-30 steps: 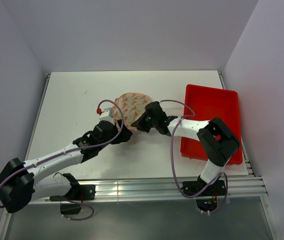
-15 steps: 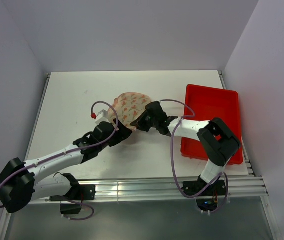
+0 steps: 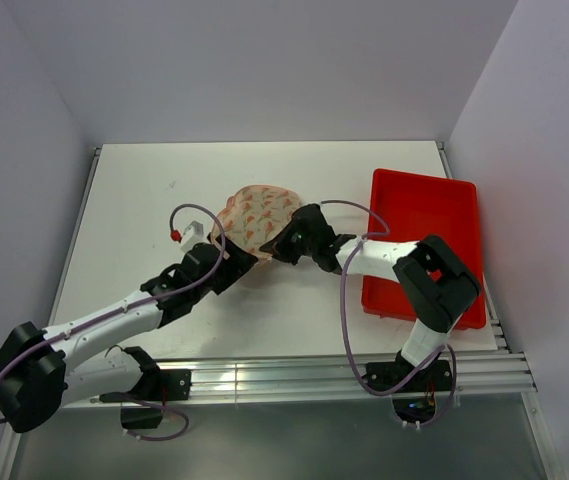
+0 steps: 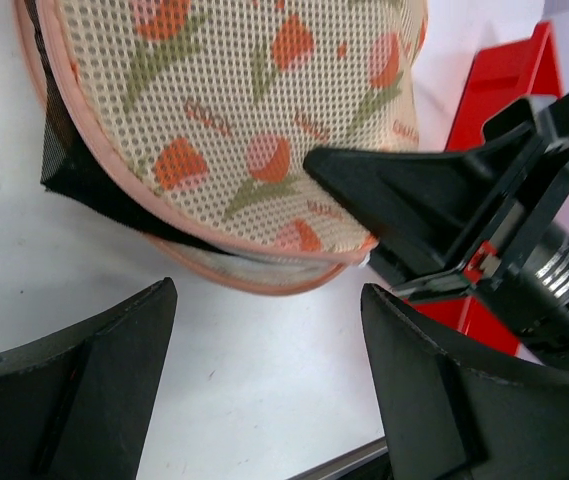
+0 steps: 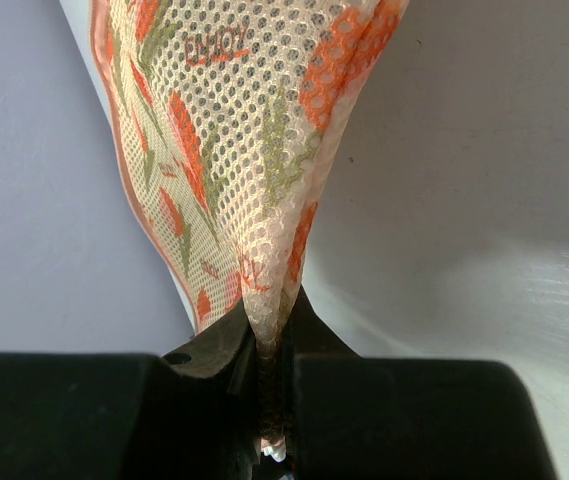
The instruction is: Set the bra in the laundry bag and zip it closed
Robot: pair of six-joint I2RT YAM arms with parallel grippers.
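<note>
- Your left end effector (image 4: 266, 297) has let go. Its fingers stand wide with nothing between them, and over the last second it has backed off the bag (image 3: 257, 212) toward the worktop's (image 3: 144, 190) near-left corner.
- Your right end effector (image 5: 269, 345) hasn't budged. It is clenched on a pinch of the bag's mesh at the right-hand end.
- That leaves the bag held by one side only. It sits folded into a single dome near the worktop's middle.
- The bra (image 4: 69, 170) is inside, but a black corner pokes out of the seam at the left end. I'd judge that stretch is not yet zipped.
- The bag's long axis runs roughly along the near edge. The rounded back faces the far edge, and the pink-rimmed seam faces the near edge, toward your left arm.
</note>
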